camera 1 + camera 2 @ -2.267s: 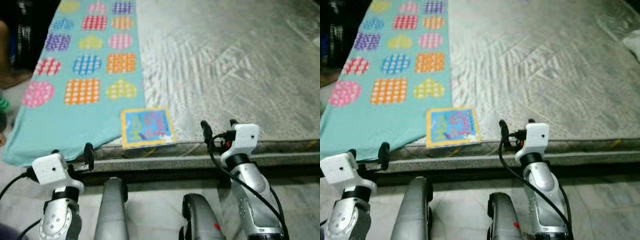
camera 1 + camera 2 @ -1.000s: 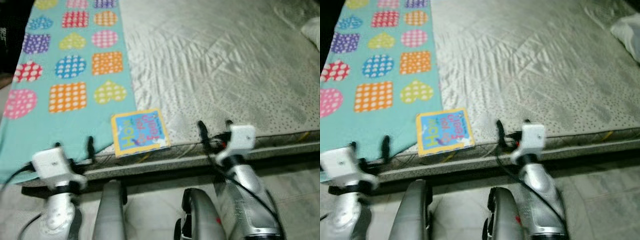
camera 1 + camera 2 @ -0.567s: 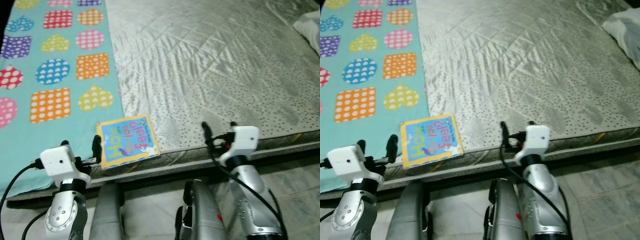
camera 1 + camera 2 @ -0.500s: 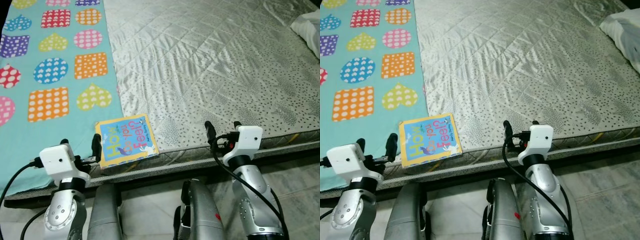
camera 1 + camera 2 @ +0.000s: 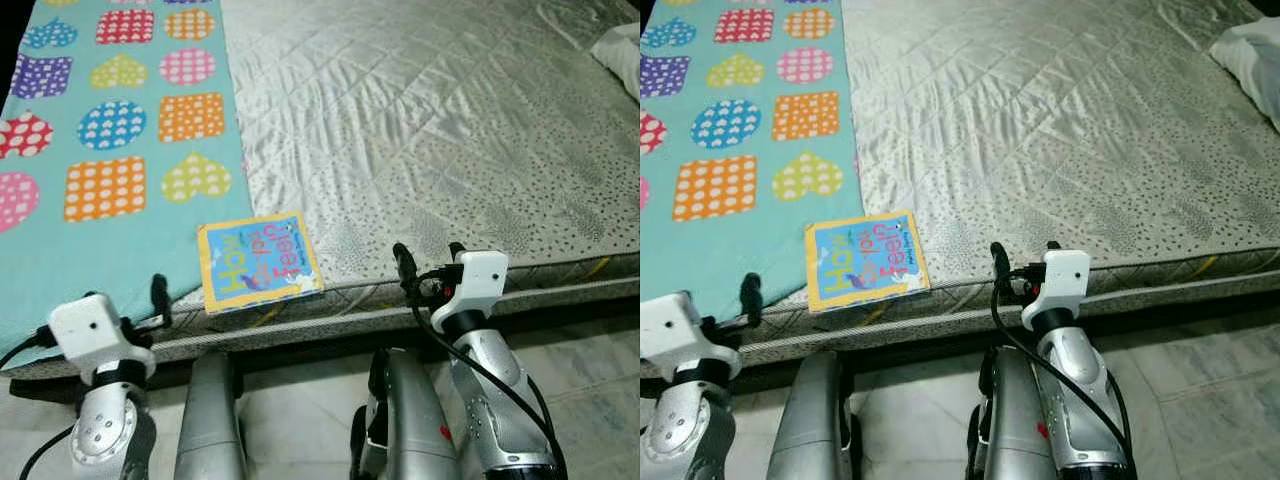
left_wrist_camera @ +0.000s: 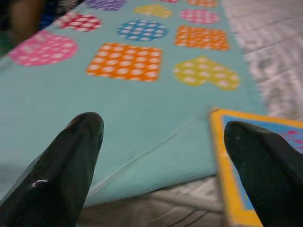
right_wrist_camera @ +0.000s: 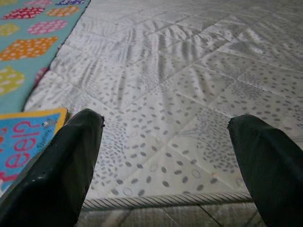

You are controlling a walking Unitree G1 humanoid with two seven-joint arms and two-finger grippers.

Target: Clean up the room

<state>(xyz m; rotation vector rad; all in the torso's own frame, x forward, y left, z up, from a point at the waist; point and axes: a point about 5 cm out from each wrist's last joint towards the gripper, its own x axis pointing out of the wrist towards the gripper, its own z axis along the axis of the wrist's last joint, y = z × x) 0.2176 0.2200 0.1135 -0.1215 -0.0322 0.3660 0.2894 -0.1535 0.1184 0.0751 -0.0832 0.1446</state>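
A small picture book (image 5: 258, 262) is seen lying flat at the near edge of a mattress (image 5: 430, 130), overlapping the corner of a teal sheet (image 5: 110, 150) printed with hearts and squares. The left gripper (image 5: 140, 300) is held just short of the book, fingers spread wide and empty. The right gripper (image 5: 425, 262), also wide and empty, is held beside the book over the mattress edge. An approach appears to be in hand; next, the book would likely need to be reached and pinched at its edge.

Head views are bright and quite sharp, with soft glare on the grey mattress (image 5: 430, 120). Wrist views are softer (near fingers (image 6: 71, 165) blurred), and dark shadow lies under the mattress edge.
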